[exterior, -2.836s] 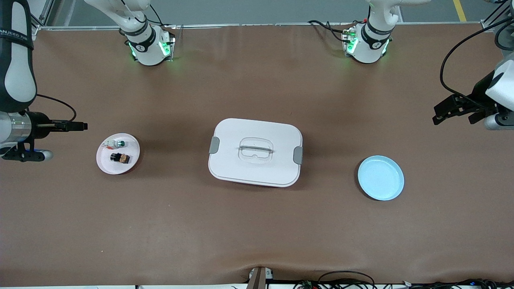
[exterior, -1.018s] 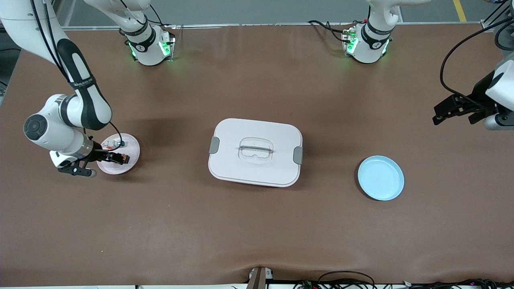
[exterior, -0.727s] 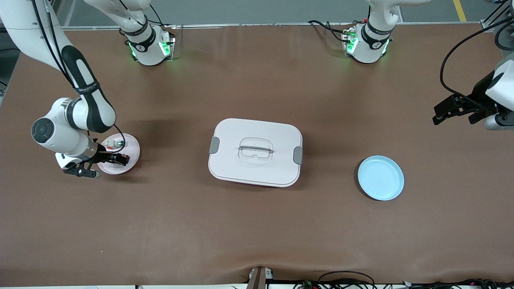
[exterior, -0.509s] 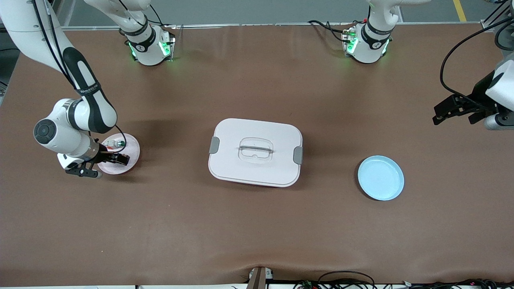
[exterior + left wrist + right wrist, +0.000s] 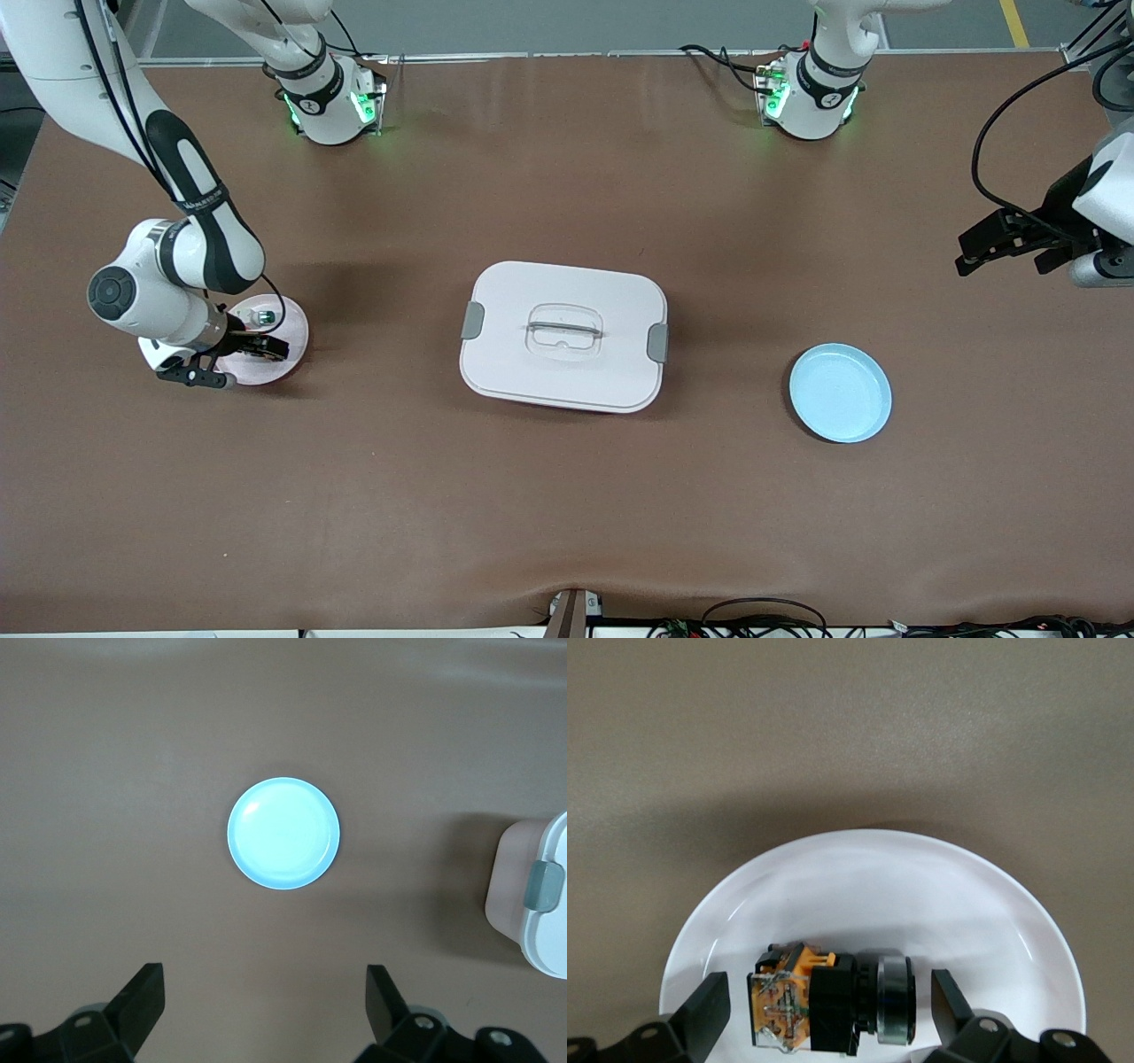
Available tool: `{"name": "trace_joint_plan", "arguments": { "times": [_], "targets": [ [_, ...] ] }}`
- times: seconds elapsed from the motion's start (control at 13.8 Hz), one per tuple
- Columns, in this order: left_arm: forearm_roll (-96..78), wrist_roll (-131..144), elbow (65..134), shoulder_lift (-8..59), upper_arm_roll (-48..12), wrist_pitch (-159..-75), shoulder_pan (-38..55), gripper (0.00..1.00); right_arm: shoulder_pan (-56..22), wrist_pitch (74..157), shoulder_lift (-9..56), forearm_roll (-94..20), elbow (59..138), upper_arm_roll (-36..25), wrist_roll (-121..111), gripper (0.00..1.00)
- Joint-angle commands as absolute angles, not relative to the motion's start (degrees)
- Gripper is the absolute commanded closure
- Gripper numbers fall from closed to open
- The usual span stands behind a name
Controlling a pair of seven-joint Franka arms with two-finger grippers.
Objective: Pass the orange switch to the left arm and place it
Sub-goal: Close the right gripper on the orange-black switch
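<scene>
Right wrist view: the orange switch (image 5: pixel 819 997) lies on its pink plate (image 5: pixel 939 877) by the table's right-arm edge, my right gripper (image 5: pixel 824 1014) spread astride it. Off-centre squeezing could flick it away. Left gripper (image 5: pixel 266 1014) waits, spread.

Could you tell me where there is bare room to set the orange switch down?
The blue plate is empty, with bare table between it and the box. The pink plate is crowded: both switches and the right hand.
</scene>
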State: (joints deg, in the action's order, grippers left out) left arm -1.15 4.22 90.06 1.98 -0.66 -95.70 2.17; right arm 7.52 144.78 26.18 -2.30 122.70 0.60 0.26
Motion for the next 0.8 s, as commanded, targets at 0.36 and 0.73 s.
{"name": "trace_joint_plan", "arguments": {
  "times": [0.36, 0.73],
  "targets": [
    [0.0, 2.72, 88.77, 2.55, -0.79, -94.57, 1.85, 0.0, 7.91, 144.41, 26.46, -1.76, 122.96, 0.62, 0.44, 0.0],
    [0.0, 2.81, 88.77, 2.55, -0.79, -94.57, 1.93, 0.0, 8.0, 141.87, 26.37, -1.84, 122.43, 0.62, 0.7, 1.0]
  ]
}}
